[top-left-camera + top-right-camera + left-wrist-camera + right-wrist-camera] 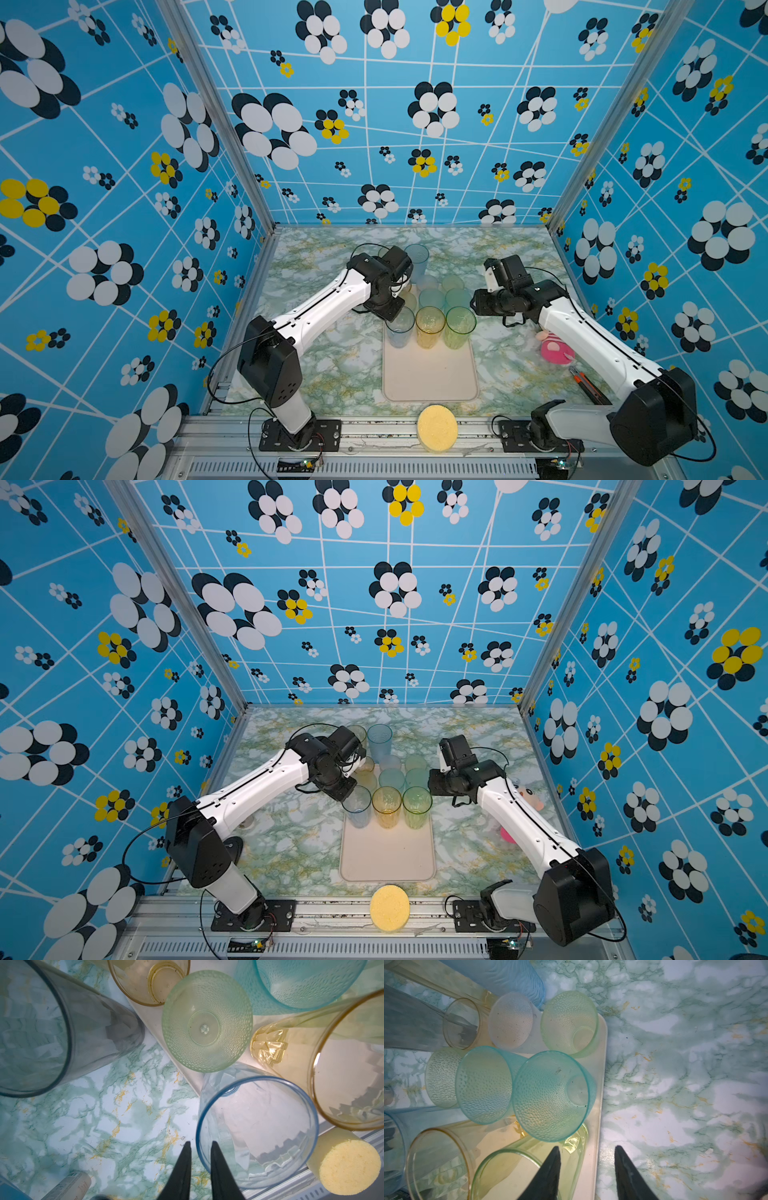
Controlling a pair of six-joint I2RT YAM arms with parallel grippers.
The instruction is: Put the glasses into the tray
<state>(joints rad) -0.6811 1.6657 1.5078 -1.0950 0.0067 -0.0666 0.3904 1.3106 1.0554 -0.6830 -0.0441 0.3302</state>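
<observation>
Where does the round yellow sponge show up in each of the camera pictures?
In both top views: the sponge sits at the near edge, on the metal rail, in front of the tray.
Left wrist view: sponge on that rail, near the tall amber glass.
Right wrist view: not in it.
Shared landmark: the tray, in all four.

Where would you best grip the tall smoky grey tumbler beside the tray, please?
Probably by the rim, from above: the smoky grey tumbler stands upright with its mouth open, so the left gripper can put one of its fingers inside the wall and one outside, on the side away from the crowded tray.
</observation>
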